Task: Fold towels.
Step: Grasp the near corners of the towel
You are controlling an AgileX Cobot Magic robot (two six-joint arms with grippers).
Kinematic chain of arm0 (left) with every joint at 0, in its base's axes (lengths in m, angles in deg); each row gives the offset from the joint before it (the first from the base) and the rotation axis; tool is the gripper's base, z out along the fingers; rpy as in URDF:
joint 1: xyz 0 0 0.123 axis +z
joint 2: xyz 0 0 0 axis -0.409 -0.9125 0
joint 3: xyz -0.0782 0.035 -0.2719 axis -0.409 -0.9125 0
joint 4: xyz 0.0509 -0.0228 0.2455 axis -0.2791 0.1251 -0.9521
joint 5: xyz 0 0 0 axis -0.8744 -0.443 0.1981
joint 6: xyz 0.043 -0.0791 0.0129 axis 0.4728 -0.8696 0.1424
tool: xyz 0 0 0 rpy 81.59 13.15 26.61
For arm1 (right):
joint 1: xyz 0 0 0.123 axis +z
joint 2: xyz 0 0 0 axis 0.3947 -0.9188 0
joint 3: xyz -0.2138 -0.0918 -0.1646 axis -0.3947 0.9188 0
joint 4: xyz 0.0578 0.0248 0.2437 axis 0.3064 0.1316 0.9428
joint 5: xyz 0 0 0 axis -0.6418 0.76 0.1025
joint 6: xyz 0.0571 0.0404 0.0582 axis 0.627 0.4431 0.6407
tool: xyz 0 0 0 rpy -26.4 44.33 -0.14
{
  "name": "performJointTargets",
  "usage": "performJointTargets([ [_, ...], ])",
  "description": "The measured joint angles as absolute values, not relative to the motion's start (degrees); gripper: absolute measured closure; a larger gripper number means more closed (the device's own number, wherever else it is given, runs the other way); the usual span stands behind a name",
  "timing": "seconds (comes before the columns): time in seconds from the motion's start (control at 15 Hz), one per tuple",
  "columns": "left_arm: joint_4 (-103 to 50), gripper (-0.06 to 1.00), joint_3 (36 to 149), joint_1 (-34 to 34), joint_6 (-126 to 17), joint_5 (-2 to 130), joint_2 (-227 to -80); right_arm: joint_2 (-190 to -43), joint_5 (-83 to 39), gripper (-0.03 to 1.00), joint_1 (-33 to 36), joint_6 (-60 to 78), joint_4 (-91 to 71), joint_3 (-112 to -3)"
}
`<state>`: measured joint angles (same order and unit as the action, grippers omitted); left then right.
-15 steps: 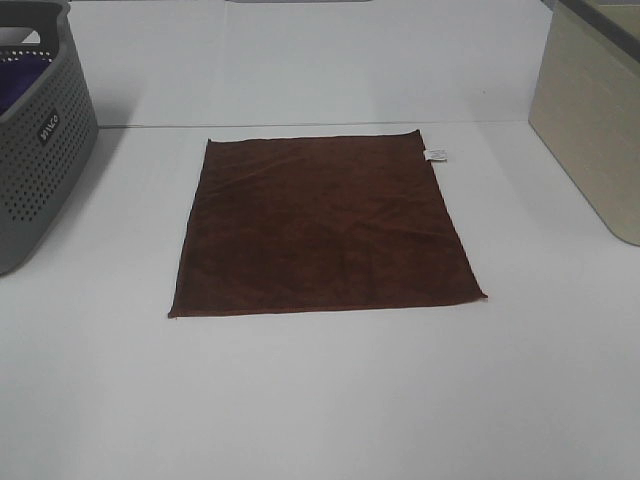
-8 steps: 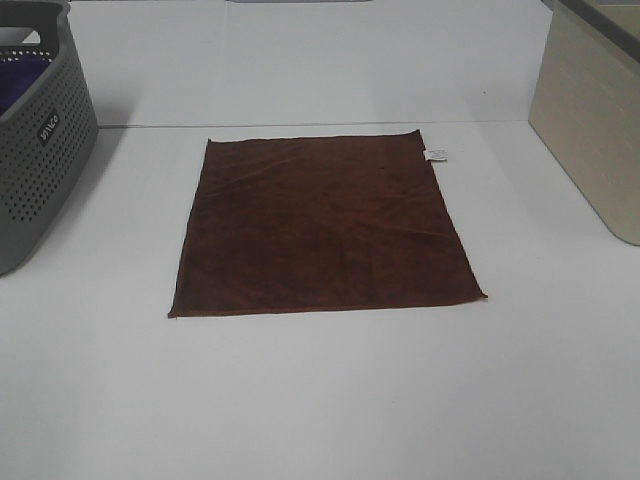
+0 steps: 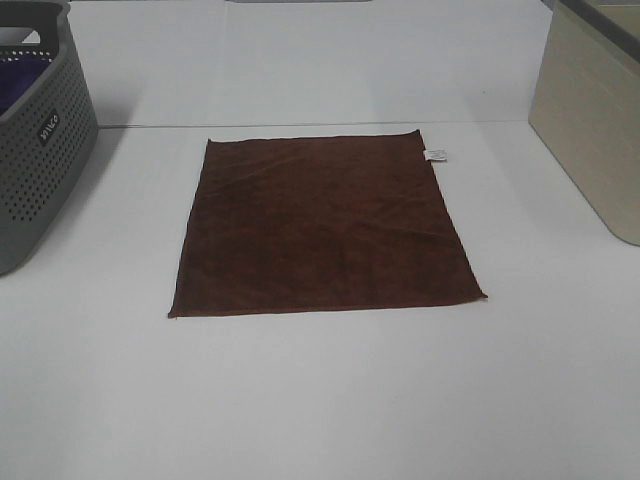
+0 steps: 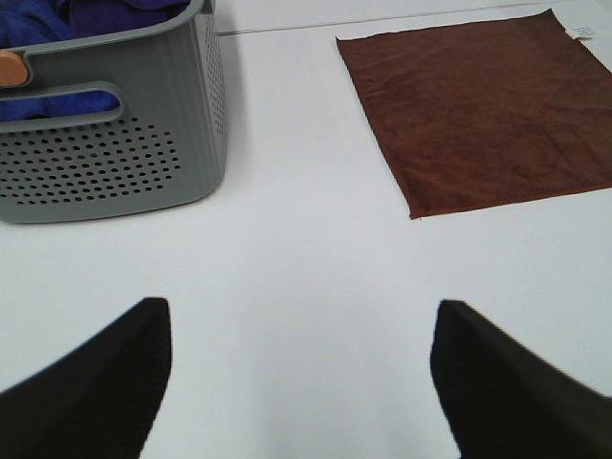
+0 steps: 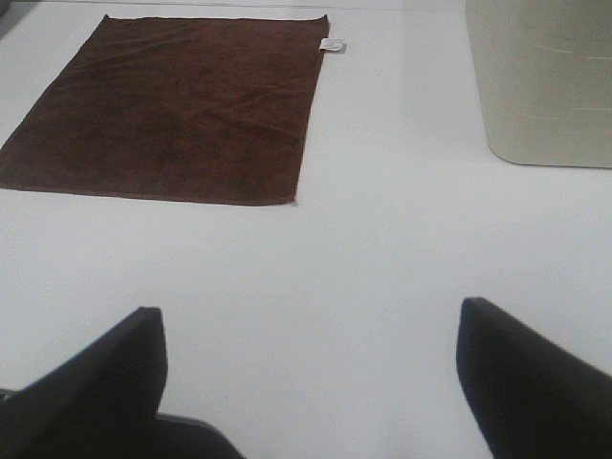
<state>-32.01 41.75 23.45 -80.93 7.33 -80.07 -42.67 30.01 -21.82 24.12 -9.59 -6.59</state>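
Towel (image 3: pixel 325 225) lies flat, unfolded, at centre frame on the white surface (image 3: pixel 320 400), near edge running left to right. Left end effector (image 4: pixel 301 382) and right end effector (image 5: pixel 311 382) both stand wide open, empty, well short of that edge; neither looks plainly nearer.

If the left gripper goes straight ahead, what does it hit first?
The left gripper would probably meet bare table, in the gap between grey basket and brown towel; depth is unclear.
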Motion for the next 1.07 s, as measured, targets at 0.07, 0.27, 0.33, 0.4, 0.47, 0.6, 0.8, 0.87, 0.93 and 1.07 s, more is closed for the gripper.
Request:
performJointTargets([
  [0.07,-32.0,0.22,41.8,23.5,-80.9,7.3,-80.1,-42.7,30.0,0.18,-21.8,24.1,-9.6,-6.6],
  [0.27,-32.0,0.22,41.8,23.5,-80.9,7.3,-80.1,-42.7,30.0,0.18,-21.8,24.1,-9.6,-6.6],
  [0.33,-32.0,0.22,41.8,23.5,-80.9,7.3,-80.1,-42.7,30.0,0.18,-21.8,24.1,-9.6,-6.6],
  [0.4,-32.0,0.22,41.8,23.5,-80.9,7.3,-80.1,-42.7,30.0,0.18,-21.8,24.1,-9.6,-6.6],
  [0.47,-32.0,0.22,41.8,23.5,-80.9,7.3,-80.1,-42.7,30.0,0.18,-21.8,24.1,-9.6,-6.6],
  [0.6,-31.6,0.22,42.0,23.5,-80.9,7.7,-80.1,-42.7,30.0,0.18,-21.8,24.1,-9.6,-6.6],
  [0.8,-28.3,0.22,42.8,23.5,-80.9,17.8,-83.2,-47.1,25.5,0.19,-21.8,24.1,-9.4,-7.3],
  [0.87,-27.0,0.22,42.8,23.5,-80.9,22.1,-85.0,-50.1,20.9,0.19,-21.8,24.1,-9.4,-7.5],
  [0.93,-25.8,0.22,42.8,23.5,-80.9,26.8,-87.3,-53.0,16.2,0.20,-21.5,24.1,-9.5,-7.5],
  [1.07,-22.4,0.22,42.8,23.5,-80.9,32.9,-94.2,-59.3,7.3,0.21,-20.6,24.1,-9.8,-7.6],
])
